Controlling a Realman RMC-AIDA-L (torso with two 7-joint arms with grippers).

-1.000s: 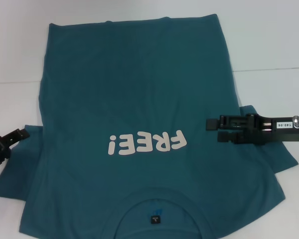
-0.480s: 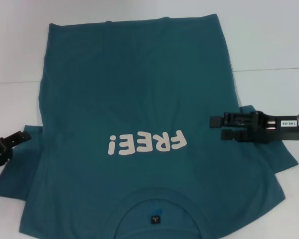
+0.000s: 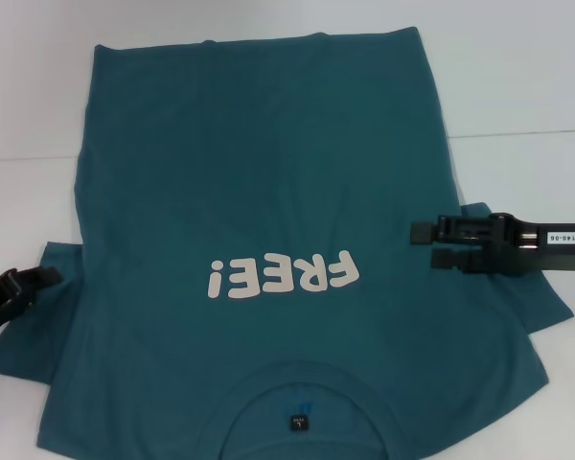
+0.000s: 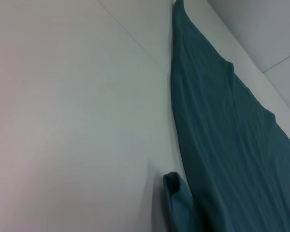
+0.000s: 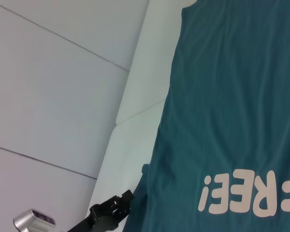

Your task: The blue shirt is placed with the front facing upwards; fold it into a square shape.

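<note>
Here we see the large dark teal-blue cotton T-shirt lying flat and front up on the plain white table, its white "FREE!" lettering reading upside down to us and its collar with the small black neck label nearest the robot's body. Both sleeves spread out to the sides and the hem lies at the far end, so we judge that no fold has yet been made.

Our right gripper hovers over the cloth beside the right sleeve, its two black fingers held a little apart with a visible gap and nothing between them. Our left gripper sits low at the left sleeve's edge; we cannot tell how its fingers stand or whether it has any cloth.

From here, we think the main risk is an uneven grasp. If the right gripper closes over the body panel rather than the sleeve edge, it could pinch both layers and drag the whole shirt sideways, wrinkling the chest. If the two arms lift at different heights or times, the fold line may run crooked and the final shape will not be square. A shallow pinch on thin cotton could also slip free in mid fold
</note>
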